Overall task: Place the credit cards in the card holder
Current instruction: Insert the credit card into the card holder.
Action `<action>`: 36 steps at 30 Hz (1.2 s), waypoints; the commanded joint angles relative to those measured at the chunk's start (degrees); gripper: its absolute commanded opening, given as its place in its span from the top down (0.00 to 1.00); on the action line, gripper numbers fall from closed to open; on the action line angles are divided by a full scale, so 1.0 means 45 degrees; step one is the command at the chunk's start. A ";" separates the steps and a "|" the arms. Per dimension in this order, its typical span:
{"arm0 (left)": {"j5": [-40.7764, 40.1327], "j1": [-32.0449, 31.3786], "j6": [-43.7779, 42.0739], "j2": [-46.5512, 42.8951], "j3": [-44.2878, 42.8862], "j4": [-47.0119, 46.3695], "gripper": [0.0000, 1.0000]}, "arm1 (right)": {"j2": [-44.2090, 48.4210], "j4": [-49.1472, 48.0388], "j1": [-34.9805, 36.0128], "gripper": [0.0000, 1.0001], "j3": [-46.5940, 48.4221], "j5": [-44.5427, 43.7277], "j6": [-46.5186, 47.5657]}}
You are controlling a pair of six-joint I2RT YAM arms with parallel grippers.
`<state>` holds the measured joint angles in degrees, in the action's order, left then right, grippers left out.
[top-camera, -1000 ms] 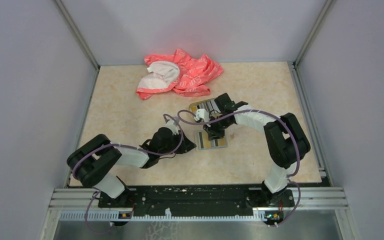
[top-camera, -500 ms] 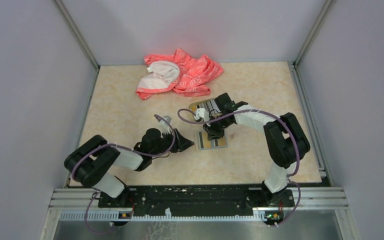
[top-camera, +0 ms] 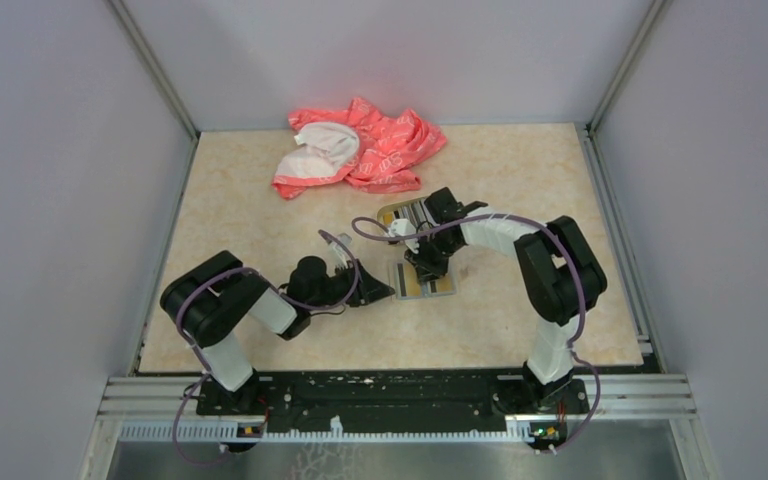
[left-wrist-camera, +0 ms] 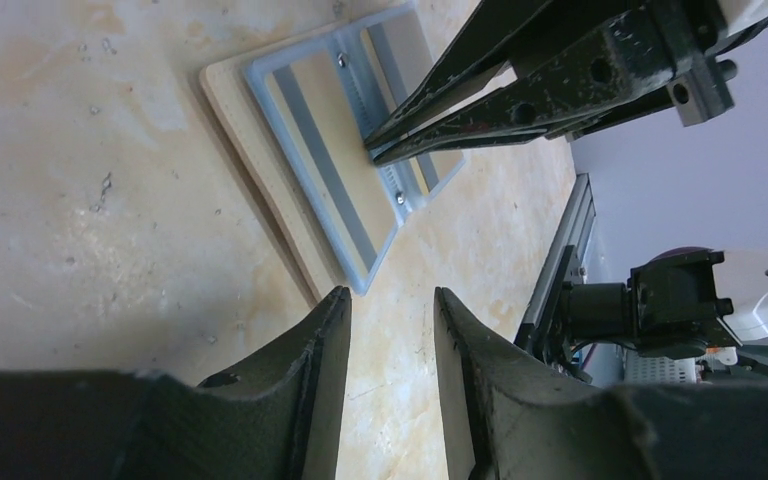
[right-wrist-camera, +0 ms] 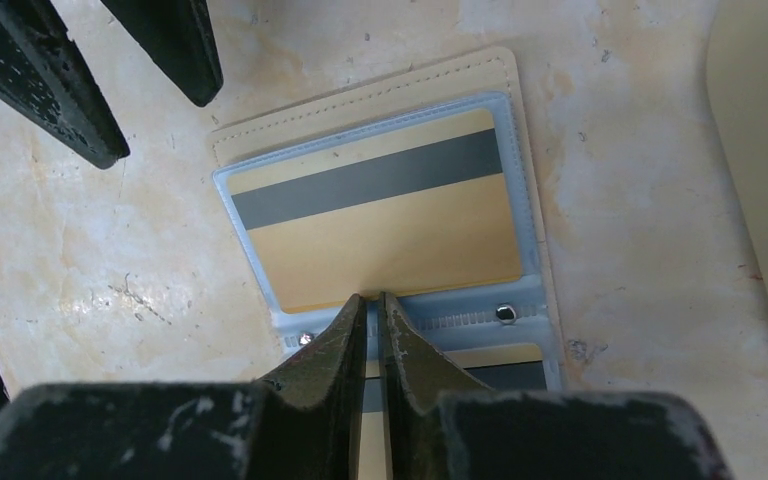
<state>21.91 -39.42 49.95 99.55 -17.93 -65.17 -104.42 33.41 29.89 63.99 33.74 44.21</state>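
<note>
overhead view: a flat beige folding card holder (top-camera: 423, 281) with light-blue clear pockets lies open on the mottled beige table (top-camera: 250, 220), just below centre of the frame. just above it sits a tan tray with a raised rim (top-camera: 392, 214), which holds thin cards seen as dark and light stripes (top-camera: 418, 212). a crumpled pink and white cloth (top-camera: 360, 148) lies at the upper centre, well apart from both. the right gripper (top-camera: 428, 262) points down onto the upper part of the card holder; the left gripper (top-camera: 375, 292) is low over the table just beside the holder's left edge. right wrist view: the right gripper's (right-wrist-camera: 372, 300) fingers are drawn almost together with only a slit between them, and nothing can be seen clamped there; the tips meet the lower edge of a gold plastic card with a grey stripe (right-wrist-camera: 390, 230) seated in the upper pocket. left wrist view: the left gripper (left-wrist-camera: 390, 295) stands partly open with only bare table between its fingers, apart from the card holder (left-wrist-camera: 250, 110).
</note>
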 commanded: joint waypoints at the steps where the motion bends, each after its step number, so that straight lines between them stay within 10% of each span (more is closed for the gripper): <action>1: 0.0295 0.0029 0.0036 0.0042 -0.0386 -0.0270 0.57 | -0.0450 0.0086 0.0135 0.91 0.0477 -0.0490 0.0020; 36: 0.0575 -0.0010 0.0308 0.1399 -0.1912 0.1089 0.56 | -0.0414 0.0381 0.0135 0.91 0.0663 -0.0271 -0.0019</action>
<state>24.16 -39.44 51.42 105.25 -25.50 -61.30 -105.54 35.24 29.89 65.67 33.50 43.77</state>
